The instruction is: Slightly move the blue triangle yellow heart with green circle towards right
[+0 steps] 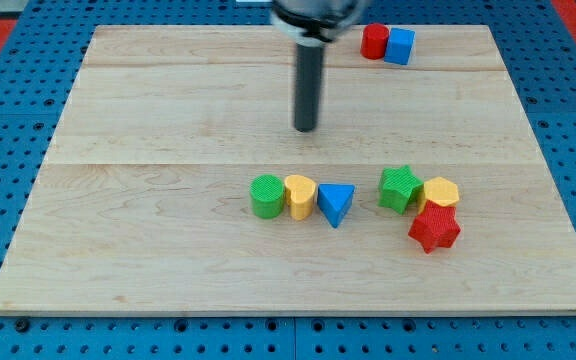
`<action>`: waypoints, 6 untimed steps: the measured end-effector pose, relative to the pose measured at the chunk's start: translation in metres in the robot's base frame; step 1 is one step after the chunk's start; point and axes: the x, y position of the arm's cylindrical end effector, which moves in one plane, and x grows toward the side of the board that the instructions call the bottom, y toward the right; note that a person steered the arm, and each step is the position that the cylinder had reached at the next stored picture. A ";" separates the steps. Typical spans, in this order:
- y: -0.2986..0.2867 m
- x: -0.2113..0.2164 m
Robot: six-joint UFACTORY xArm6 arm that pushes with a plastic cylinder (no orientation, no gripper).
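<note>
Three blocks are set in a row near the middle of the bench (pixel 168 110): the green circle (pixel 266 196) on the left, the yellow heart (pixel 300 196) in the middle, the blue triangle (pixel 336 204) on the right; each is touching the next. My tip (pixel 307 129) is seen farther back, almost straight behind the yellow heart, well apart from the row; no hand is fitted, only a rod, so nothing is held. For a push to the right, the tip is likely needed on the left side of the green circle; the row's long line runs left to right. Further right, a green star (pixel 400 188), a yellow block (pixel 440 192) and a red star (pixel 434 228) are clumped, so only a small push seems safe.
</note>
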 end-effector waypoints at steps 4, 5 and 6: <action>-0.016 0.110; -0.026 0.086; 0.024 0.093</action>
